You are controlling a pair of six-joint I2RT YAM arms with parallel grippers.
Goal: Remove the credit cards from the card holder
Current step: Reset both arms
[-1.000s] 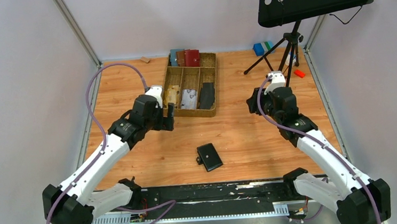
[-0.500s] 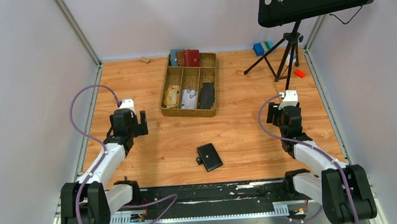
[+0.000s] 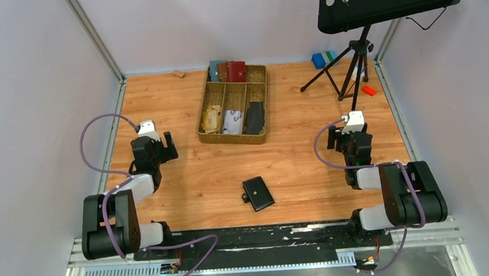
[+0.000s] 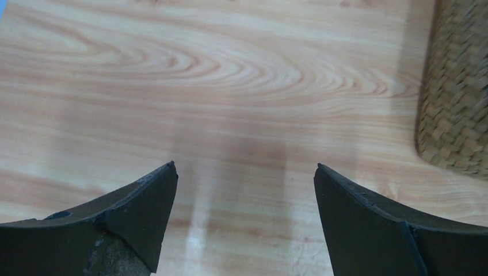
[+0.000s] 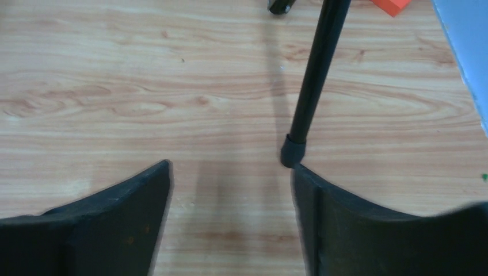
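The black card holder [image 3: 258, 193] lies closed and flat on the wooden table, near the front centre, with its small tab at the left. Neither gripper touches it. Whitish card-like pieces, apparently the credit cards [image 3: 232, 121], lie in the middle compartment of the woven basket [image 3: 229, 139]. My left gripper [image 3: 163, 145] [image 4: 244, 167] hovers over bare wood at the left, open and empty. My right gripper [image 3: 342, 140] [image 5: 230, 164] is at the right, also open with only table between its fingers.
The basket also holds a long black flat piece [image 3: 255, 117], a tan item [image 3: 212, 117] and red, brown and blue wallets [image 3: 227, 71]. Its corner [image 4: 454, 103] shows at the left wrist view's right. A tripod leg [image 5: 313, 75] stands just ahead of my right fingers. An orange block [image 3: 369, 90] lies beyond.
Both arms have moved outward and lowered their grippers. The left gripper has moved away from the basket to the left side. The card holder has not moved.
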